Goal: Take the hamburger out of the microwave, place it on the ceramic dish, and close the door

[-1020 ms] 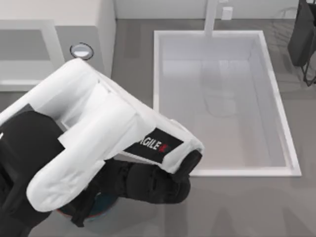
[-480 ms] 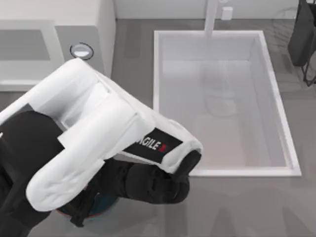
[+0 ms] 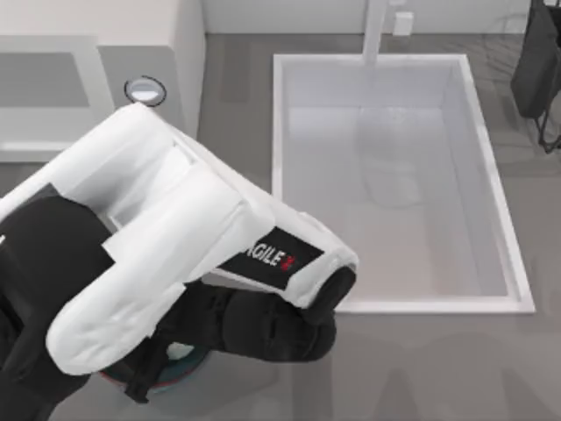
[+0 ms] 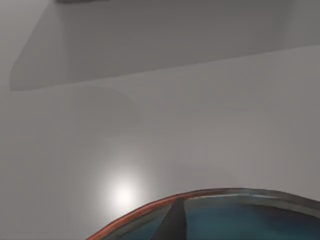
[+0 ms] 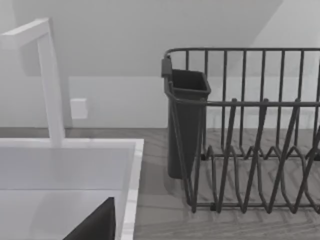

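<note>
My left arm [image 3: 166, 254] reaches over the table's front left and covers most of the ceramic dish [image 3: 166, 379], a blue bowl with a reddish-brown rim. A small pale lump, apparently the hamburger [image 3: 180, 353], peeks out inside the dish at the arm's edge. In the left wrist view the dish rim [image 4: 150, 207] curves close below, and a dark part of my left gripper [image 4: 175, 222] hangs over its blue inside. The microwave [image 3: 131, 35] stands at the back left with a silver-rimmed knob [image 3: 145, 90]. Beside it is the white-framed grey door [image 3: 44, 88]; I cannot tell whether it is open.
A white rectangular sink [image 3: 491, 184] with a tap [image 3: 375, 31] takes up the middle and right. A dark wire dish rack [image 5: 245, 135] with a cutlery cup [image 5: 186, 120] stands at the back right [image 3: 539, 70]. My right arm is out of the top view.
A pale lump now shows inside the dish where only blue glaze showed before. The left arm has shifted very slightly.
</note>
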